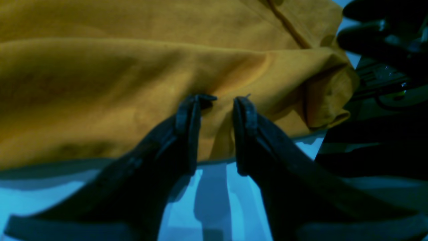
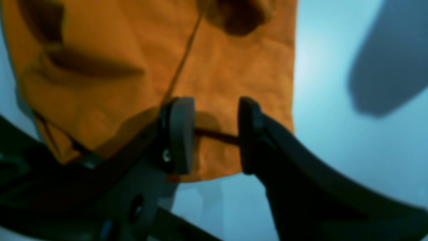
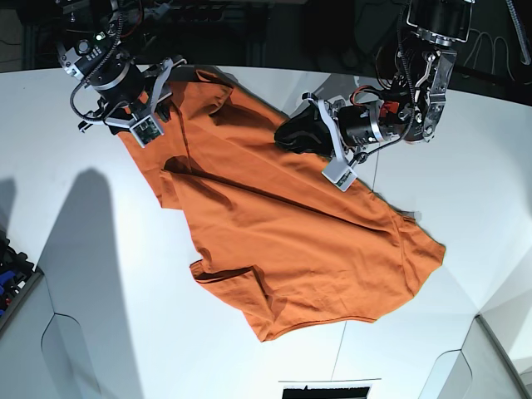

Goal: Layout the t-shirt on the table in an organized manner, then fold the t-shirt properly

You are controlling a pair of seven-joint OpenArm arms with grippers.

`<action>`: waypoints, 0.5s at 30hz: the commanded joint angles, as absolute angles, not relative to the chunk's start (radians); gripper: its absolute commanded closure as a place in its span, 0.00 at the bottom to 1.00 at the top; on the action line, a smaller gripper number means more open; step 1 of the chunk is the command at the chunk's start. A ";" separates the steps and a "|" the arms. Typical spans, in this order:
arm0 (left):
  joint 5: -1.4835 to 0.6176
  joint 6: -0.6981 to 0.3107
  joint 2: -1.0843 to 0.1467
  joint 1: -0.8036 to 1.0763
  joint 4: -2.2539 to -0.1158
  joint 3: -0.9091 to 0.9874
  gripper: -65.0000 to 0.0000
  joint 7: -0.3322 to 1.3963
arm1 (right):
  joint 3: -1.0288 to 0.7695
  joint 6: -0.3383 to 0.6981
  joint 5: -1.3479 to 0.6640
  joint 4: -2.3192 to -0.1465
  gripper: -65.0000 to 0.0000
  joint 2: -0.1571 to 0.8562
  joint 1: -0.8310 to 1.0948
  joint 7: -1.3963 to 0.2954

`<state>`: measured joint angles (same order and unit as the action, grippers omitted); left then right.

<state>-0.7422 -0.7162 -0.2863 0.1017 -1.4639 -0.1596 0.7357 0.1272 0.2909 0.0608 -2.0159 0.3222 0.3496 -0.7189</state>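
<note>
The orange t-shirt lies spread and creased, running slantwise across the white table. My left gripper is at the shirt's far right edge. In the left wrist view the left gripper stands open, tips against the wrinkled cloth just past its hem, with table below. My right gripper hovers over the shirt's far left corner. In the right wrist view the right gripper is open above the fabric, a dark hem line crossing between the pads, nothing pinched. The table shows beside it.
A thin dark seam crosses the tabletop near the front. A bin with blue items sits off the left edge. A black object pokes in at the front edge. Dark arm hardware and cables fill the left wrist view's upper right.
</note>
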 commanded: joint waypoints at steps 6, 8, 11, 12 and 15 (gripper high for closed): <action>-0.699 -0.698 -0.299 0.095 -1.467 -0.157 0.68 0.764 | 0.216 0.205 0.200 -1.965 0.65 0.333 0.332 -0.648; -0.699 -0.698 -0.299 0.095 -1.467 -0.157 0.68 0.764 | 0.245 0.205 0.201 -1.950 0.65 0.333 0.318 -0.648; -0.699 -0.698 -0.299 0.095 -1.467 -0.157 0.68 0.765 | 0.284 0.204 0.203 -1.930 0.65 0.333 0.295 -0.648; -0.699 -0.698 -0.299 0.095 -1.467 -0.157 0.68 0.767 | 0.290 0.194 0.203 -1.922 0.65 0.332 0.288 -0.648; -0.698 -0.698 -0.300 0.095 -1.467 -0.157 0.68 0.768 | 0.289 0.134 0.207 -1.919 0.65 0.332 0.268 -0.648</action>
<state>-0.7418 -0.7158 -0.2863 0.1013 -1.4639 -0.1596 0.7361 0.2924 0.1482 0.1997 -1.9079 0.3267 0.2764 -0.6552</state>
